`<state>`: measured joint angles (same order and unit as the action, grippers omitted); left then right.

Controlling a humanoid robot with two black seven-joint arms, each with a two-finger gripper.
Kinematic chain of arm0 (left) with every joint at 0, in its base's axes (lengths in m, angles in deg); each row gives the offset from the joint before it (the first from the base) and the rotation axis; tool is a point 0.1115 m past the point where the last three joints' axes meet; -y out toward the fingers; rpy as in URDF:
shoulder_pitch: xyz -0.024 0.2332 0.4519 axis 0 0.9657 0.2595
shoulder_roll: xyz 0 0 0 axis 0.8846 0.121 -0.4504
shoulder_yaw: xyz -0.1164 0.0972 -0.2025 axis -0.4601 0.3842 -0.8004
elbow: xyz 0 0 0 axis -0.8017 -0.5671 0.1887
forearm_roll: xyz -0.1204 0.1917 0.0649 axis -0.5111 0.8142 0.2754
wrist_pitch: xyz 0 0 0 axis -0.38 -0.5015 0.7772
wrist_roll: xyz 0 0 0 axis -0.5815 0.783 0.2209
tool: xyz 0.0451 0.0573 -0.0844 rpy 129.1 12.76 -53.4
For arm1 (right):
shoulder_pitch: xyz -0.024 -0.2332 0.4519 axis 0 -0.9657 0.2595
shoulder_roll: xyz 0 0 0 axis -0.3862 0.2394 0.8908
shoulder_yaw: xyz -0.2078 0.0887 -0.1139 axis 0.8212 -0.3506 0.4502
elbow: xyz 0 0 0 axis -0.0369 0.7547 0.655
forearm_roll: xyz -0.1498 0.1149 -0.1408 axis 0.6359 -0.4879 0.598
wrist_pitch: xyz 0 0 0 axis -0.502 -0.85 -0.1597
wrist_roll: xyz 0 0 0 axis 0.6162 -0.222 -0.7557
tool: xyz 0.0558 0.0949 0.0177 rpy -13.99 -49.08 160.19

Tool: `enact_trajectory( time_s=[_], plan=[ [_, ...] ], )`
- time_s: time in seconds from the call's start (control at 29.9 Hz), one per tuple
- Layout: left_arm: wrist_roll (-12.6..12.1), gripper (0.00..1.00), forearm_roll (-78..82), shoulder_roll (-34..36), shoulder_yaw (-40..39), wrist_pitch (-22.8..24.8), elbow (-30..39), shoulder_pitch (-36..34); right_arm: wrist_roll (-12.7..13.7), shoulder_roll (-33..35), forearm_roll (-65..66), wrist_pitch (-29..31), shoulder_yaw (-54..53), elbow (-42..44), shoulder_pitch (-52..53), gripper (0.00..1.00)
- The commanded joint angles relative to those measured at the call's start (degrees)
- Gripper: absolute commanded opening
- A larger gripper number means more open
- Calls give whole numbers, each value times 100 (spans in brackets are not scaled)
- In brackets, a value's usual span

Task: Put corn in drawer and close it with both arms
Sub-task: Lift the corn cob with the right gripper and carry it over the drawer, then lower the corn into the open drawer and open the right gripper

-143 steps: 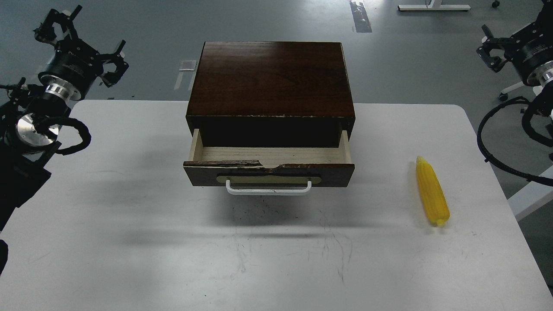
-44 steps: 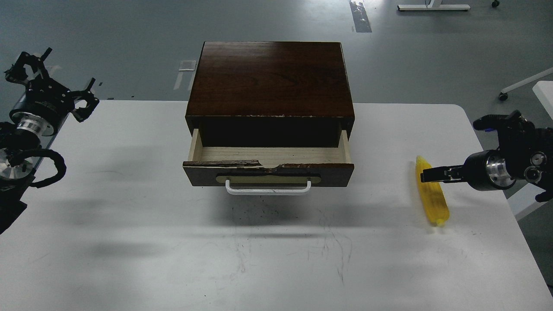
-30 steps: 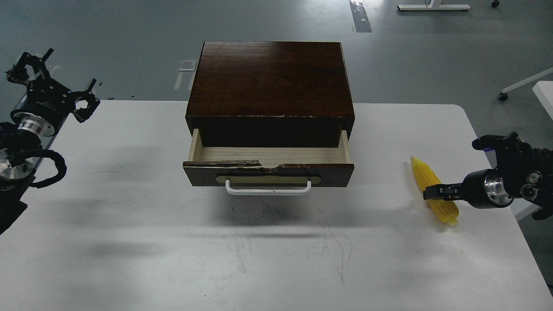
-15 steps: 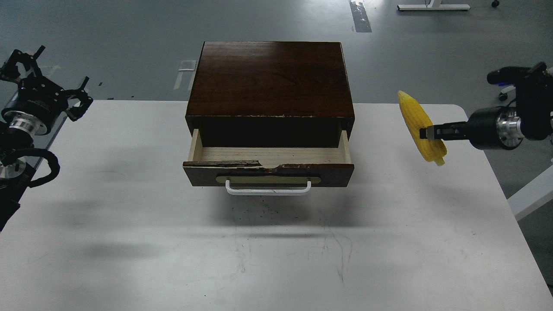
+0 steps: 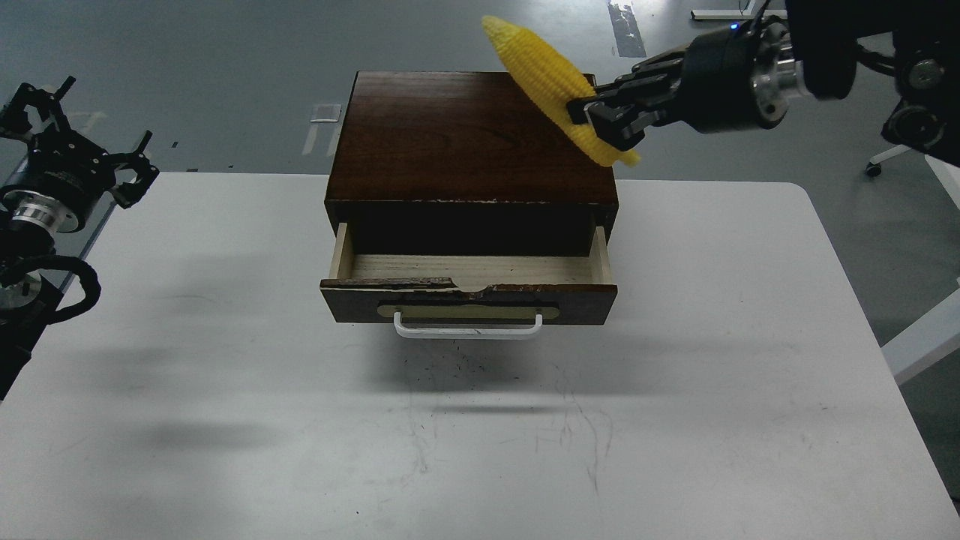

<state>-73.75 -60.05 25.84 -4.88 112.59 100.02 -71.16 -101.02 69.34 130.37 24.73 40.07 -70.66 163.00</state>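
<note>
My right gripper (image 5: 592,120) is shut on the yellow corn (image 5: 544,71) and holds it high, over the right rear part of the dark brown cabinet (image 5: 469,139). The cob slants with its pointed tip up and to the left. The drawer (image 5: 469,274) stands pulled out toward me, pale wood inside and empty, with a chipped front edge and a white bar handle (image 5: 469,328). My left gripper (image 5: 75,131) is open and empty, off the table's far left edge.
The cabinet stands at the back middle of the white table (image 5: 225,420). A white furniture leg (image 5: 922,341) stands beside the table's right edge. Grey floor lies beyond the table.
</note>
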Motion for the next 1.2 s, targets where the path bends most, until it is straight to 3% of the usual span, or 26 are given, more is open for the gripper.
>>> enact_trajectory(
  time_s=[0.0, 0.27, 0.8, 0.97, 1.0, 1.17],
  plan=[
    [-8, 98, 2, 105, 0, 0, 4, -6, -55, -400, 654, 1, 30, -105, -35, 12],
    [1, 98, 2, 202, -9, 0, 4, -24, -81, -945, 2217, 1, 355, -149, -307, 12],
    [10, 98, -16, 281, -17, 0, -5, -24, -81, -1236, 2896, -16, 760, -167, -721, 14],
    [1, 98, -7, 264, -26, 0, -5, -41, -81, -1245, 2896, -60, 751, -149, -756, 26],
    [1, 98, -7, 264, -26, 0, -5, -42, -72, -1263, 2896, -60, 743, -123, -765, 32],
    [1, 98, -16, 281, -17, 0, -49, -33, -81, -1412, 2879, -69, 743, 0, -756, 48]
  ],
)
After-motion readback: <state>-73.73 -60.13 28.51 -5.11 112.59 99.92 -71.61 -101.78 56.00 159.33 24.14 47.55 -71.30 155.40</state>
